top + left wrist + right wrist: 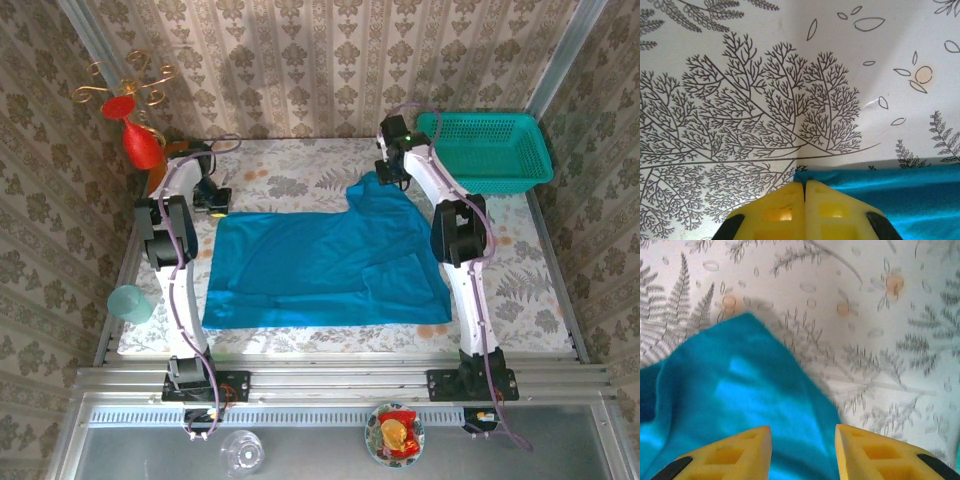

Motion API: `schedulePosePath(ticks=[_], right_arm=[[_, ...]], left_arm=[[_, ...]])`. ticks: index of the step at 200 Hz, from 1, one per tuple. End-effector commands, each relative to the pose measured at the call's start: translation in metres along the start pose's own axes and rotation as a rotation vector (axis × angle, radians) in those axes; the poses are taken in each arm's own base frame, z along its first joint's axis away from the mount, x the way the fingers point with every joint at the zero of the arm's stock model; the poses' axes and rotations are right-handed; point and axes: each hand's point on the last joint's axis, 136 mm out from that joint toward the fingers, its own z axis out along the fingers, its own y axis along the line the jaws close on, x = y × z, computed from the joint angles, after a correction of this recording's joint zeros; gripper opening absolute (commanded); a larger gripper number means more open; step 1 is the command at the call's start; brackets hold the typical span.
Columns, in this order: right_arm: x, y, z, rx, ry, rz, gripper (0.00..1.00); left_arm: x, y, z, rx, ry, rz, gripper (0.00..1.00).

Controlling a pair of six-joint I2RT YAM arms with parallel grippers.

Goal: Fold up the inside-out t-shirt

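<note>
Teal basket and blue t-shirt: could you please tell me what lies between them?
In the top view, the right arm crosses between the teal basket and the t-shirt, with the right gripper over its edge.

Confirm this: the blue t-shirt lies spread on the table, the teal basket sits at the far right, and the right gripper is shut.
Not quite. The right gripper is open: the right wrist view shows its yellow fingers apart over the t-shirt. The rest stands.
</note>
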Motion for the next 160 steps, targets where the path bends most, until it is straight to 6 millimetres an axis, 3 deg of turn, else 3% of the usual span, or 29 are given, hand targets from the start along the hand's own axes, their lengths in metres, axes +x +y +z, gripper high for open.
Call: schedulePosePath(ticks=[1, 60, 92, 129, 160], right_arm=[[0.007, -0.005, 0.019, 0.047, 0.054, -0.091, 0.40], [0.009, -0.005, 0.050, -0.002, 0.051, -0.135, 0.40], [0.009, -0.004, 0.052, -0.028, 0.046, -0.123, 0.25], [-0.015, -0.011, 0.022, -0.007, -0.028, -0.096, 0.03], [-0.029, -0.020, -0.023, 0.010, -0.074, -0.056, 0.00]], left_arm=[[0.005, 0.003, 0.002, -0.003, 0.003, -0.011, 0.00], [0.005, 0.002, 0.004, -0.008, 0.013, -0.002, 0.00], [0.007, 0.004, 0.004, -0.025, 0.019, 0.001, 0.00], [0.001, 0.005, -0.008, -0.036, -0.022, -0.011, 0.00], [-0.007, 0.006, -0.032, -0.041, -0.100, -0.028, 0.00]])
